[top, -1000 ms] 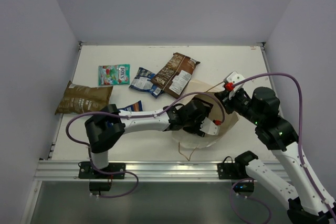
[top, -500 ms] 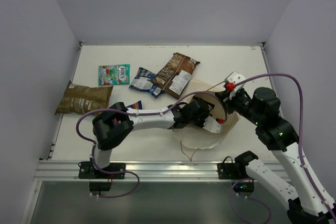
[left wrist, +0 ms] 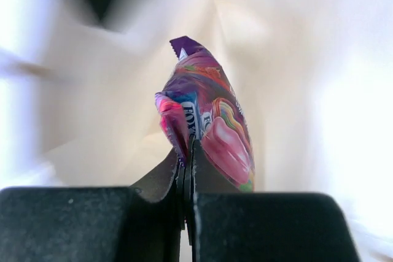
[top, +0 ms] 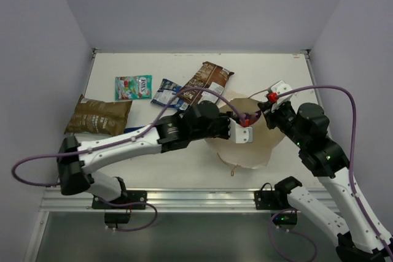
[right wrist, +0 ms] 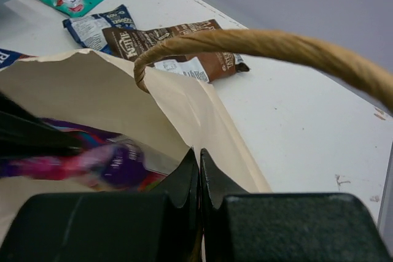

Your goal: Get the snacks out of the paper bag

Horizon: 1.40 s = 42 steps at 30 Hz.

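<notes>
The paper bag [top: 245, 148] lies cream and open in the middle of the table. My left gripper [top: 241, 122] is over its mouth, shut on a purple snack packet [top: 250, 116]. In the left wrist view the packet [left wrist: 209, 121] stands up from the closed jaws [left wrist: 187, 151], with the bag's pale walls blurred behind it. My right gripper [right wrist: 199, 157] is shut on the bag's rim [right wrist: 184, 108], just under the brown cord handle [right wrist: 276, 47]. The purple packet [right wrist: 104, 161] shows blurred inside the bag. From above, my right gripper [top: 265, 108] is at the bag's right edge.
Other snacks lie on the table at the back left: a green-red packet [top: 133, 86], a blue-white one [top: 167, 94], a dark brown one [top: 209, 81] and an olive-brown one [top: 98, 115]. My left arm [top: 123, 145] stretches across the front. Walls close in the table on three sides.
My left gripper closed on the purple packet inside the bag and rose with it to the bag's mouth. The left arm's elbow swung out left. The right gripper kept its hold.
</notes>
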Each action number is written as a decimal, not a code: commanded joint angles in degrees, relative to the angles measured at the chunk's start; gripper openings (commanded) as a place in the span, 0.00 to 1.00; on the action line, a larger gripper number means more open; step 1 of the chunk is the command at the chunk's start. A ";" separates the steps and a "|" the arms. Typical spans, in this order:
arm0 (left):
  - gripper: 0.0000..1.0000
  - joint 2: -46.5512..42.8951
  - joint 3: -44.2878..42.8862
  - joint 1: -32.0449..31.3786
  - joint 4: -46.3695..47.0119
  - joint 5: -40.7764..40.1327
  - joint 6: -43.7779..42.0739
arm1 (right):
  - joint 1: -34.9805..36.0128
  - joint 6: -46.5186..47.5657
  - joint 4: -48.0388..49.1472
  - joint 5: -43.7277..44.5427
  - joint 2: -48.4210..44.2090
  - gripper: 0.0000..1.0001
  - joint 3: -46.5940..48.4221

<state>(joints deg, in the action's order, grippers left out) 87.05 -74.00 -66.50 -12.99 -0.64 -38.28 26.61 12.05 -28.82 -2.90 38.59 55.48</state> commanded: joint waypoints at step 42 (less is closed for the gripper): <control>0.00 -10.94 21.79 8.84 5.26 -29.43 27.64 | -0.86 -5.55 2.10 18.80 -1.85 0.00 -0.82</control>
<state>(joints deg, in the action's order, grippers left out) 75.85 -50.87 -57.52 -15.05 -31.40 -10.50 26.17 7.46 -28.29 14.52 37.08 54.83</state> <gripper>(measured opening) 0.027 0.021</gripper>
